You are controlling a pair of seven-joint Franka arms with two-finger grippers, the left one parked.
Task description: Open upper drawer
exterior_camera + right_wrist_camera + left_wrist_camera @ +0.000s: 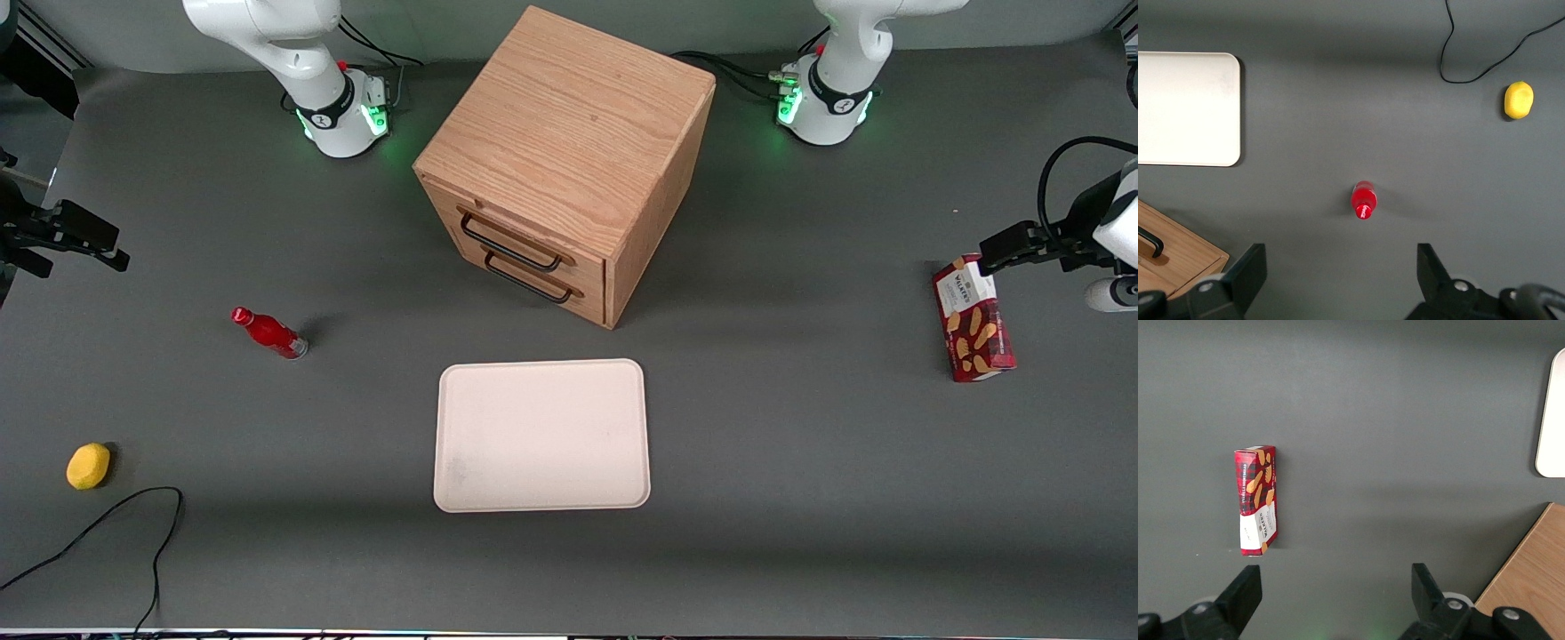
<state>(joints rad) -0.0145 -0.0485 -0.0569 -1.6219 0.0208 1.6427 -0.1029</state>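
Upper drawer (524,233): closed in oak cabinet (569,133) | claw (1338,273): fingers spread, holding nothing, above red bottle (1363,200)

The surface (800,462) is plain dark grey, and the cabinet (569,133) on it is light oak with a streaked grain, its upper drawer (507,233) the same pale wood with a thin black handle. The tray (542,436) is cream white, the bottle (269,333) bright red, the lemon (88,466) yellow, and the biscuit box (972,320) red tartan with tan biscuits and a white label. The hand (84,236) is black, hanging above the surface at the working arm's end.
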